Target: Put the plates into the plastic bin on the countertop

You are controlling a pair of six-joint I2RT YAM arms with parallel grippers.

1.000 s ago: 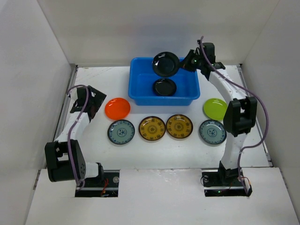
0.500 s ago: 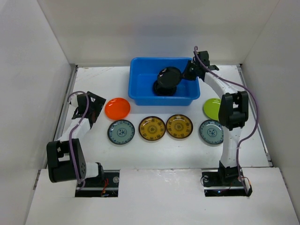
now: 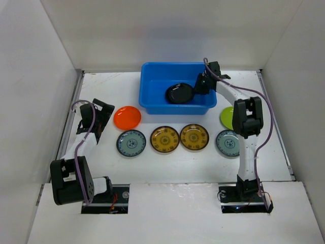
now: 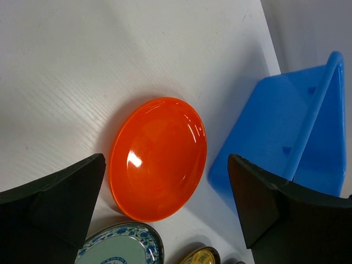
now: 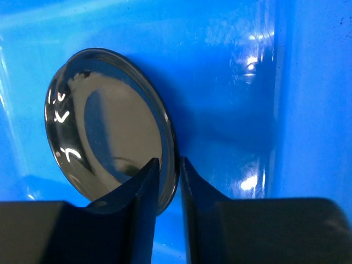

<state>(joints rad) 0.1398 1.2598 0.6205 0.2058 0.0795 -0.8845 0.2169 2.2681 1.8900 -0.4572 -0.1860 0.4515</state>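
Black plate (image 5: 104, 126) in plastic bin (image 3: 152, 84) | right gripper (image 5: 169, 165) straddles rim, hold unclear: part fully, lift straight | left gripper (image 4: 165, 165) wide apart, empty

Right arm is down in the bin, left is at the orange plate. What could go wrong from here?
1. The right gripper straddles the rim of the black plate inside the blue bin; lifting before the jaws clear it could drag or tip the plate.
2. The open left gripper hovers to the left of the orange plate, which lies close to the bin wall; reaching for it may nudge the bin.
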